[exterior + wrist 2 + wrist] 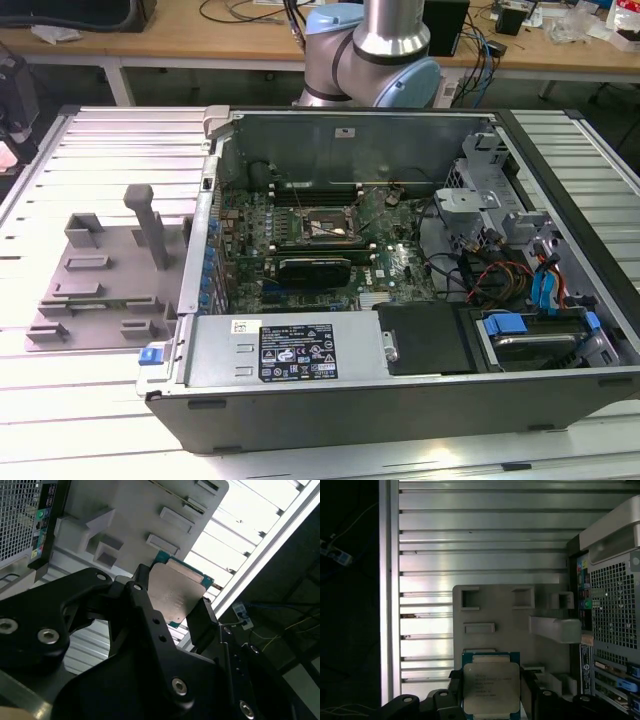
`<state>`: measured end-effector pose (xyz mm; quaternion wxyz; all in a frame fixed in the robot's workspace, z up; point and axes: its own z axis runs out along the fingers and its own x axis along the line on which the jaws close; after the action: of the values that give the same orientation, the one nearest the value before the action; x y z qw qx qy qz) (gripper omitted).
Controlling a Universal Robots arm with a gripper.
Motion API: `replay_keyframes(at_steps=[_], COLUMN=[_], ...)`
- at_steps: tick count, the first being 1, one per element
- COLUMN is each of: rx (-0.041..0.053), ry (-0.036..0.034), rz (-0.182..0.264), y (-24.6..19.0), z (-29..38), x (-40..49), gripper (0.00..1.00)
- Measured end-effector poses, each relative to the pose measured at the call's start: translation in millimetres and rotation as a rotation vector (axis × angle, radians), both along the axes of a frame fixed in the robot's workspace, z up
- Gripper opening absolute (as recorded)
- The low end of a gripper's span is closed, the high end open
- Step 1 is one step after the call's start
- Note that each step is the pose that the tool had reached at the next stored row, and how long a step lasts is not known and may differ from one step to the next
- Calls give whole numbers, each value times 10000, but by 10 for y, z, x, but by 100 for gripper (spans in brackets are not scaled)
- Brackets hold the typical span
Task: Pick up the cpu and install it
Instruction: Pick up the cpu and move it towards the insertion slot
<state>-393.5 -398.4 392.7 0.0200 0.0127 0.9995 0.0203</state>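
Grey plastic forms the tray (100, 290), which lies at the exterior view's left on the ribbed metal surface (90, 140). Just beside it, toward the exterior view's right, stands the open computer case (400, 400), its side removed so the board inside can be reached from above. Near the middle of that board sits the socket (325, 228). The arm (370, 45) rises behind the far wall of the case. The tool (175, 597) is closed to the width of the cpu (177, 587) and grips it by two opposite edges, with one of its black fingers (145, 597) on each side. This edge grip keeps the shiny metal top free of contact, which is judged to suit seating the chip flat. The cpu hangs over the tray's end and is judged to be lifted off it, so installation is not yet done. The exterior view supplies the layout of tray, case and socket. The second wrist view looks obliquely past the tool's linkage and shows the chip's green rim standing off from the tray. The first wrist view looks straight onto the metal top (491, 687), showing the chip square to the tray's pockets, with the case's perforated panel (615, 605) alongside.
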Motion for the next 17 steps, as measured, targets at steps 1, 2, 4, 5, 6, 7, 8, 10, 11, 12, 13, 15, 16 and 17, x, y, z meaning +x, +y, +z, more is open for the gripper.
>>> replay_keyframes(at_steps=[1, 2, 4, 5, 6, 7, 8, 10, 11, 12, 13, 15, 16, 17], rx=[0, 1, 0, 2, 1, -1, 1, 0, 1, 0, 1, 0, 1, 1], ry=[0, -1, 0, -2, 0, 2, 0, 0, 0, 1, 0, 0, -1, 0], rz=[-1, -1, -1, -1, 0, -1, 0, -1, 0, 0, -1, -1, -1, -1], y=[1, 1, 1, 1, 1, 1, 1, 1, 1, 1, 1, 1, 1, 1], z=[19, 46, 80, 80, 83, 84, 83, 83, 83, 83, 83, 83, 82, 83], x=[0, 0, -1, 0, 0, 3, 22, 55, 78, 113, 124, 162, 174, 188], gripper=[55, 55, 55, 55, 55, 55, 55, 55, 55, 55, 55, 55, 55, 55])
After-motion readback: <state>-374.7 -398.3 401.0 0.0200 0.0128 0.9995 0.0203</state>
